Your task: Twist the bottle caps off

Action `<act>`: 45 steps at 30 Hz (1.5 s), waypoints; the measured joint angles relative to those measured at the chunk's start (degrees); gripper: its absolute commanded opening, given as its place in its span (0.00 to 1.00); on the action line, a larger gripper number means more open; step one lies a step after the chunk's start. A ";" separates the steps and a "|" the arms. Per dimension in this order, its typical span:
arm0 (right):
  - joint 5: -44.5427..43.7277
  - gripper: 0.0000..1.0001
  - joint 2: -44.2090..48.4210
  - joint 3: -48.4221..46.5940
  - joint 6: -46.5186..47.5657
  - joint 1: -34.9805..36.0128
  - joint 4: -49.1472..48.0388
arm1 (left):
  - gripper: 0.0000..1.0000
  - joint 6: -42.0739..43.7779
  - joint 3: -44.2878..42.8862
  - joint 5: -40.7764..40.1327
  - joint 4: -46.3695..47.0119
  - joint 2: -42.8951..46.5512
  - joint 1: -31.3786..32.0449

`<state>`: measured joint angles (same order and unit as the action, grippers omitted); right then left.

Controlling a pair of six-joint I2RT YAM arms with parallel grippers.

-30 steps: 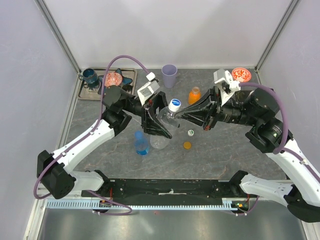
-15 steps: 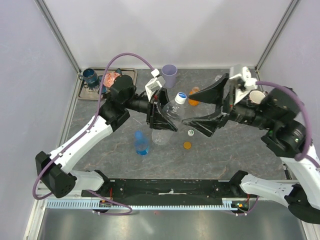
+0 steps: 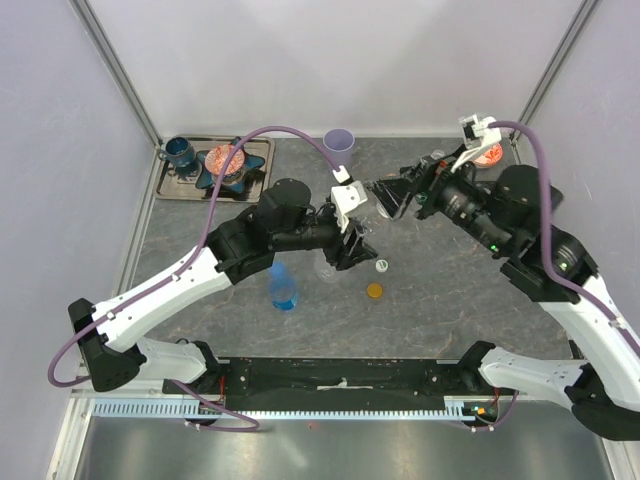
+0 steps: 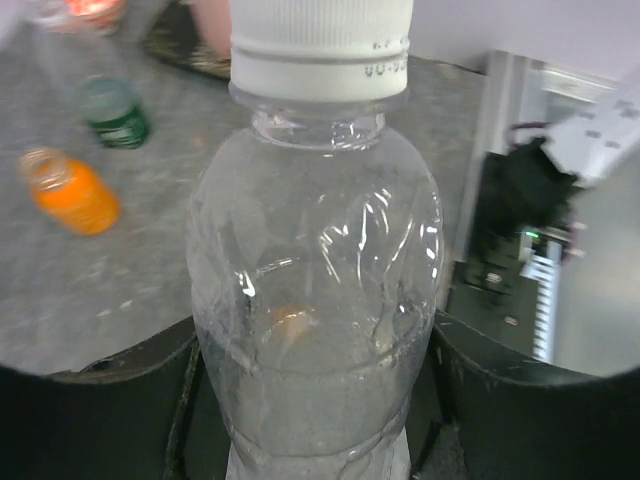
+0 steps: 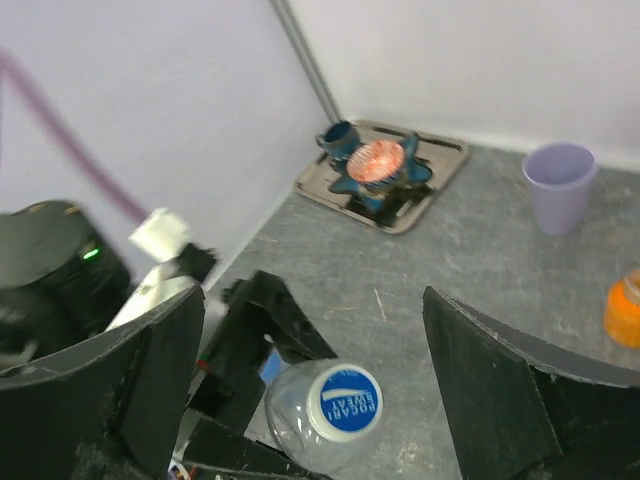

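Note:
My left gripper [image 4: 315, 385] [image 3: 352, 243] is shut on the lower body of a clear bottle [image 4: 315, 280] [image 5: 296, 425] [image 3: 327, 268] and holds it off the table. Its white cap with a blue top [image 5: 343, 400] [image 4: 320, 45] sits on the neck. My right gripper [image 5: 315, 300] [image 3: 385, 195] stands wide open above the cap, apart from it. A blue bottle [image 3: 283, 288] stands on the table. An orange cap [image 3: 374, 291] and a white-and-green cap [image 3: 381, 265] lie loose. An orange bottle [image 5: 625, 310] [image 4: 75, 195] and a green-labelled bottle [image 4: 115, 110] stand farther back.
A lilac cup [image 3: 339, 139] [image 5: 560, 185] stands at the back wall. A metal tray [image 3: 262, 150] [image 5: 445, 165] in the back left corner carries a dark blue cup [image 3: 180, 152] and a star-shaped dish. An orange-patterned dish [image 3: 487, 150] sits at the back right.
My right gripper has opened, let go of the cap and drawn back to the right. The left arm has turned and carried the bottle rightwards.

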<state>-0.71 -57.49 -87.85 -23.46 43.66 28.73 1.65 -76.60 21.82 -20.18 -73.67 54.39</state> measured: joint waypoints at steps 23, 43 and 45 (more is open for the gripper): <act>-7.61 0.44 -4.31 5.35 -8.33 -0.28 -1.11 | 0.43 3.52 1.09 -26.25 1.29 0.02 3.89; -4.20 0.00 -2.73 8.76 -6.67 -0.39 -3.61 | 0.41 3.56 3.78 -24.70 1.90 2.14 3.80; -2.25 0.00 -2.16 8.76 -5.62 -0.39 -3.63 | 0.41 3.56 4.26 -21.97 1.92 3.17 3.41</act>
<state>-2.96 -59.66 -79.09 -29.08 43.27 25.10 5.21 -72.34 -0.14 -18.26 -70.50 57.80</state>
